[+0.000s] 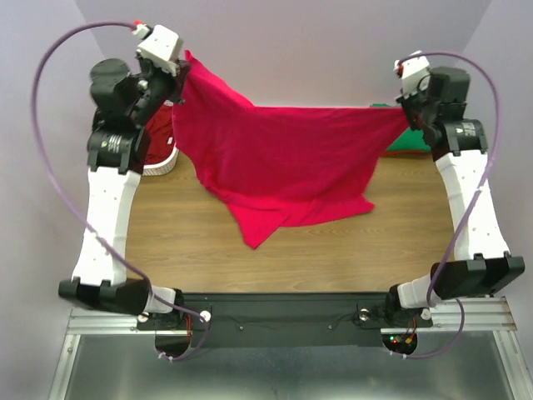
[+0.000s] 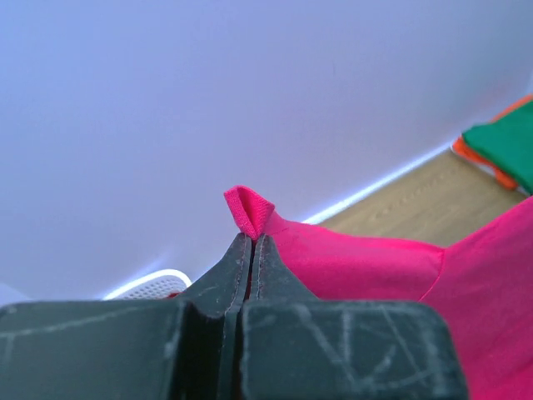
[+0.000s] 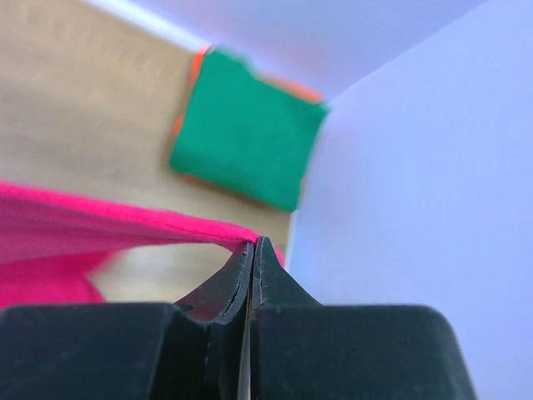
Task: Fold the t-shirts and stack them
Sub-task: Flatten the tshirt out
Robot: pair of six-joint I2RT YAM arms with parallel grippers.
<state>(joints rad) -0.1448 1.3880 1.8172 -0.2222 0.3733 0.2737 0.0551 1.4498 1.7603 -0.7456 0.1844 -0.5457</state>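
Observation:
A bright pink-red t-shirt [image 1: 283,158] hangs stretched between my two raised grippers, its lower part draping onto the wooden table. My left gripper [image 1: 179,71] is shut on its left top corner; a small tuft of cloth [image 2: 248,210] sticks out above the jaws. My right gripper [image 1: 408,112] is shut on its right top corner [image 3: 237,237]. A folded green t-shirt [image 3: 246,133] lies on a folded orange one [image 3: 198,62] at the far right corner, also in the top view [image 1: 410,140]. A darker crimson shirt [image 1: 156,133] lies in the basket.
A white lattice basket [image 1: 162,165] stands at the far left of the table [image 1: 333,250], behind the left arm. Walls close in the back and both sides.

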